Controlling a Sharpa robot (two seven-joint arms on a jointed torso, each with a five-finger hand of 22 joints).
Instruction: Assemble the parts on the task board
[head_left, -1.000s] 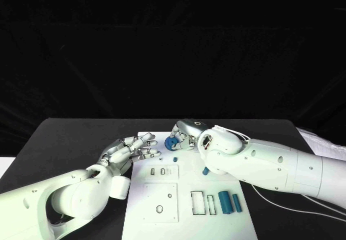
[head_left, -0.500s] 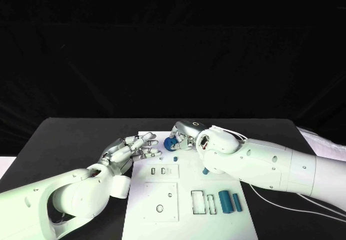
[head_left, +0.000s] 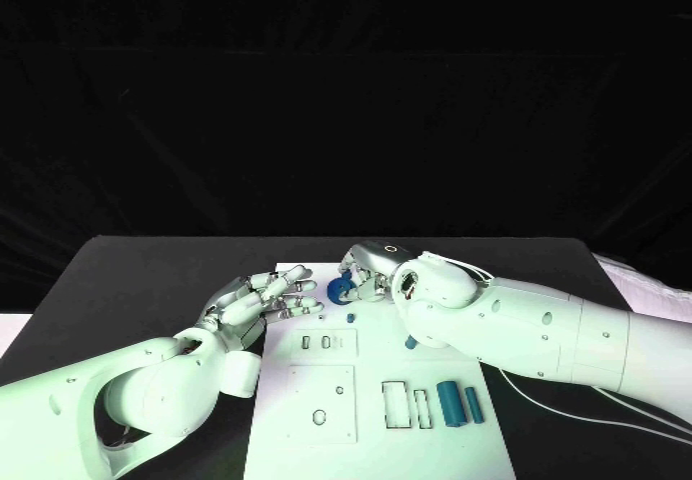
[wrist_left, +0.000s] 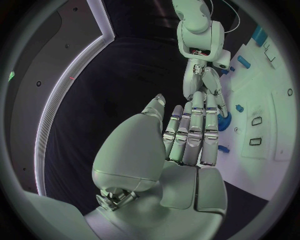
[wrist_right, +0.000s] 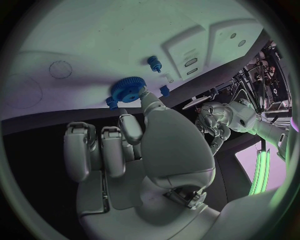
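The white task board (head_left: 372, 440) lies in the middle of the table. A blue gear (head_left: 340, 290) sits at its far edge. My right hand (head_left: 369, 268) hovers over the gear, and one fingertip (wrist_right: 145, 95) touches the gear (wrist_right: 127, 89) at its rim while the other fingers stay clear of it. My left hand (head_left: 264, 301) is at the board's left edge, just left of the gear, fingers spread and holding nothing. From the left wrist, the left hand (wrist_left: 187, 136) points at the gear (wrist_left: 224, 119) under the right hand (wrist_left: 204, 85).
A small blue peg (head_left: 352, 317) stands in front of the gear and a blue piece (head_left: 411, 343) lies beside my right arm. Two blue bars (head_left: 460, 403) lie at the board's right, next to narrow slots (head_left: 394, 405). Black table (head_left: 130, 290) surrounds the board.
My right hand has shifted slightly over the gear. The gear has shifted slightly left, and my left hand has stayed where it was.
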